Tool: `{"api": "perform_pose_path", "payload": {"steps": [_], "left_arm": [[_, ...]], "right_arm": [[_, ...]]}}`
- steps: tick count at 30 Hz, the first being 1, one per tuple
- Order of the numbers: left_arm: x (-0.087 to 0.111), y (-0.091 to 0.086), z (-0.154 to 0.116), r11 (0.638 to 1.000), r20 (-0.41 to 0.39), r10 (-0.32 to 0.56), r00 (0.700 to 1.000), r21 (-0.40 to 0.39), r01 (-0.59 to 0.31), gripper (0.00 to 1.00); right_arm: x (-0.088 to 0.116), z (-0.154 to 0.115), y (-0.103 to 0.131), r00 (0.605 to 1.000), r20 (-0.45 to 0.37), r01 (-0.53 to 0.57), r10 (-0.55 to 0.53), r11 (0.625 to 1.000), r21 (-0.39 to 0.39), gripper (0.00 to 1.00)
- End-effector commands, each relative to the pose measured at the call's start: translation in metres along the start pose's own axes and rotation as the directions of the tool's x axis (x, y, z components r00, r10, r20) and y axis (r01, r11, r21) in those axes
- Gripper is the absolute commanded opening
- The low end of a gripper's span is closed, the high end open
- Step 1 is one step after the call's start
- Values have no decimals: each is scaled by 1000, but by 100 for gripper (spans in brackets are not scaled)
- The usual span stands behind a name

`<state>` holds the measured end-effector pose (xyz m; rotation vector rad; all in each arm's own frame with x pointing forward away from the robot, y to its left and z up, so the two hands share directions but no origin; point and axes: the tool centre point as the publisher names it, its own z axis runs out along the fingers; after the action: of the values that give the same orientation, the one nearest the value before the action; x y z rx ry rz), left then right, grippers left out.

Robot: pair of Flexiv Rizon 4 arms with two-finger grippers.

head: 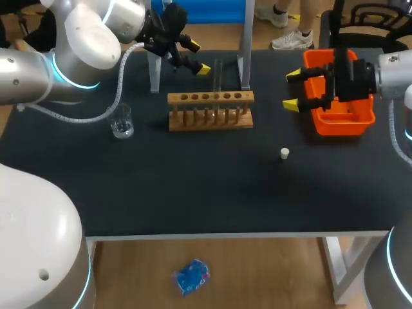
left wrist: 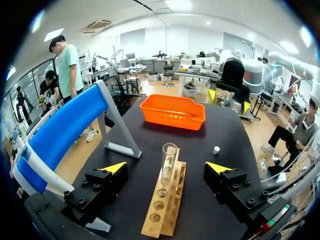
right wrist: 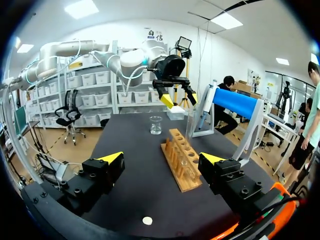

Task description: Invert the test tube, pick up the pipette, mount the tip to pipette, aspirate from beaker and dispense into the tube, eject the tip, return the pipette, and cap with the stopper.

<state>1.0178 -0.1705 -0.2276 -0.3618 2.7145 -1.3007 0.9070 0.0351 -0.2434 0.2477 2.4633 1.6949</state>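
Observation:
A clear test tube [head: 218,78] [left wrist: 168,162] stands upright in the wooden rack [head: 210,111] [left wrist: 165,200] [right wrist: 181,165], its rim at the top. My left gripper [head: 197,58] [left wrist: 166,167] [right wrist: 175,97] hangs open above the rack's far side, the tube ahead of it between its fingers and apart from both. My right gripper [head: 291,89] [right wrist: 161,158] is open and empty, right of the rack, in front of the orange tray [head: 341,119] [left wrist: 172,111]. A glass beaker [head: 121,122] [right wrist: 156,125] stands left of the rack. A small white stopper [head: 284,152] [left wrist: 216,149] [right wrist: 147,220] lies on the black mat. I cannot make out the pipette.
A blue-topped stand [head: 154,71] [left wrist: 65,130] [right wrist: 235,102] with metal legs straddles the table's far edge behind the rack. The orange tray sits at the far right. A blue object [head: 191,277] lies on the floor below the table's front edge.

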Motion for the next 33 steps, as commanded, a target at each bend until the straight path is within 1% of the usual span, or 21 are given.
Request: {"api": "perform_pose_path", "payload": {"steps": [1, 6, 13, 16, 20, 23, 26, 33], "left_arm": [[-1, 0, 0, 1000, -4, -1, 1000, -3, 1, 100], [-1, 0, 0, 1000, -4, -1, 1000, -3, 1, 100], [-1, 0, 0, 1000, -4, -1, 1000, -3, 1, 100], [-1, 0, 0, 1000, -4, -1, 1000, -3, 1, 100], [-1, 0, 0, 1000, -4, -1, 1000, -3, 1, 100], [-1, 0, 0, 1000, -4, -1, 1000, -3, 1, 100], [-1, 0, 0, 1000, -4, -1, 1000, -3, 1, 100], [-1, 0, 0, 1000, -4, -1, 1000, -3, 1, 100]], "right_arm": [[4, 2, -5, 1000, -9, -11, 11, 1000, 13, 100], [18, 0, -30, 997, 19, -71, 71, 996, 46, 100], [40, -7, -70, 989, 72, -134, 126, 983, 124, 100], [48, -11, -87, 987, 96, -142, 127, 974, 177, 100], [53, -18, -108, 985, 125, -145, 119, 965, 218, 100], [56, -20, -119, 983, 137, -150, 119, 959, 242, 100], [57, -21, -127, 983, 156, -136, 93, 947, 293, 100], [57, -21, -127, 983, 156, -136, 93, 947, 293, 100]]}}
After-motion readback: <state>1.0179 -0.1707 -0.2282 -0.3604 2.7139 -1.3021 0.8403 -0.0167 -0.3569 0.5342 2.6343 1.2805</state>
